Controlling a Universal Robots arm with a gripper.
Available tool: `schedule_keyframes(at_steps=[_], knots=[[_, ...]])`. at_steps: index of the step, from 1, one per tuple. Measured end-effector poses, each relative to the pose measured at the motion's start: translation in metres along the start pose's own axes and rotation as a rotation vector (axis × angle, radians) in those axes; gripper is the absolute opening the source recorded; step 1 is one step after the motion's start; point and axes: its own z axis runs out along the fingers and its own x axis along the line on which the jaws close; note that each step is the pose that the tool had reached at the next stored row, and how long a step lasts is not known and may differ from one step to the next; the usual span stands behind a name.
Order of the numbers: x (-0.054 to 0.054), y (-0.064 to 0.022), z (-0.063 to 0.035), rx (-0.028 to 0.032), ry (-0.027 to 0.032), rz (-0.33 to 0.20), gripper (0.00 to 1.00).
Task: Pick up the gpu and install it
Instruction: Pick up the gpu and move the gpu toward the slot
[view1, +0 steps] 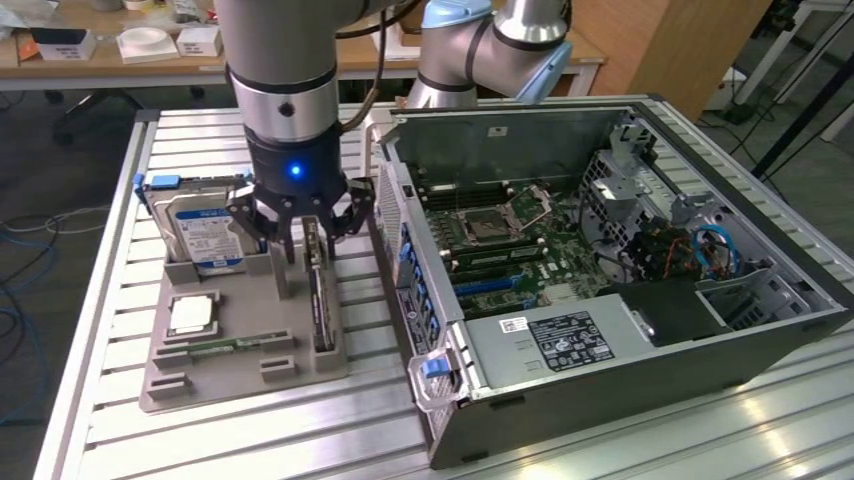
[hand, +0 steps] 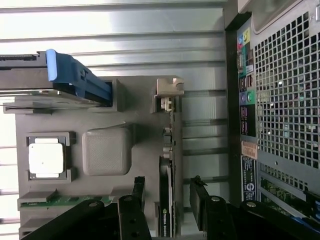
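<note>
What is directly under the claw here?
The gpu, standing on edge in the grey holder, between the open fingers of the claw. Its lower edge, down in the slot, is covered.

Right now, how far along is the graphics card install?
Nothing looks done: the thin black graphics card with silvery bracket stands on edge in the grey holder tray. In hand: the gripper hangs over it, fingers open either side. Left: gripping, lifting, and seating it in the open computer case.
</note>
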Motion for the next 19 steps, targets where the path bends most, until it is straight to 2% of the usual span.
schedule_keyframes(at_steps=[13, 19], knots=[[0.000, -0.0006, 0.0131, -0.0010, 0.0001, 0.000, 0.49], [0.000, -0.0007, 0.0156, -0.0010, 0.0003, 0.000, 0.49]])
